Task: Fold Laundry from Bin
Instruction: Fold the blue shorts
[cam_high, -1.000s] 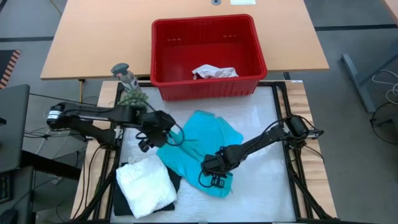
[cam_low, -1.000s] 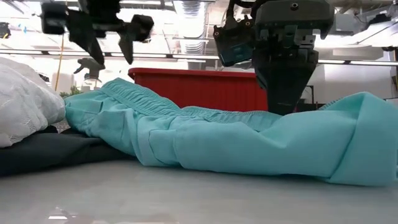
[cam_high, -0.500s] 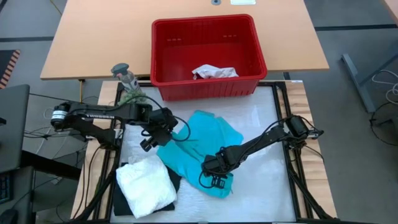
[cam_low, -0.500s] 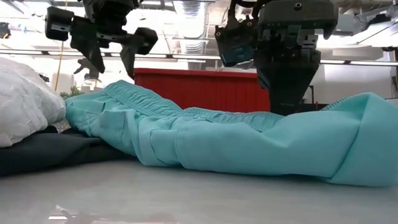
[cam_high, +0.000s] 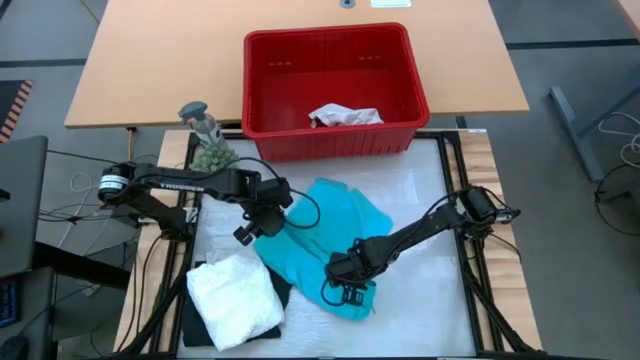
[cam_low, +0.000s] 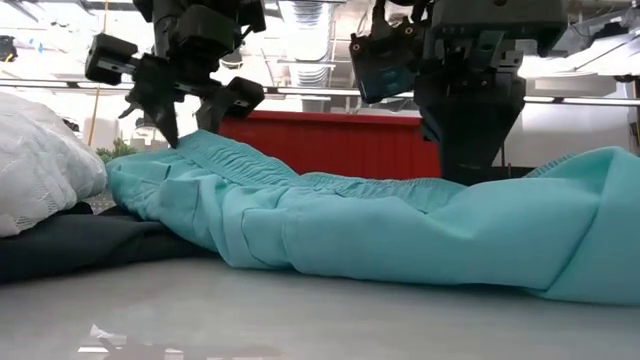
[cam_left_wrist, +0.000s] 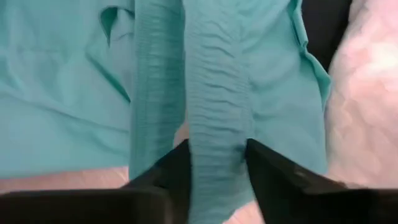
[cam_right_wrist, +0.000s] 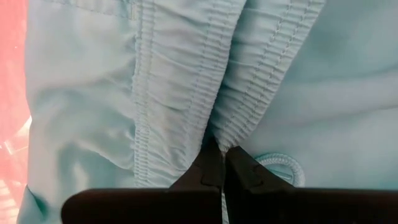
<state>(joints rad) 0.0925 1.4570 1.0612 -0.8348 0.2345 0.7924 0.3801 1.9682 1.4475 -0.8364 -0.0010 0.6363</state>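
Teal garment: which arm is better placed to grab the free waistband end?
Left. The left claw is open, straddling the teal garment's gathered waistband. The right claw is already shut on the other end.

From above I see a pale glossy worktop (cam_high: 420, 190) framed in black rails, a light wooden table (cam_high: 160, 60) butted against its far edge, grey floor (cam_high: 580, 50) around both, and, level across, bright ceiling lights (cam_low: 300, 12) over a white room.
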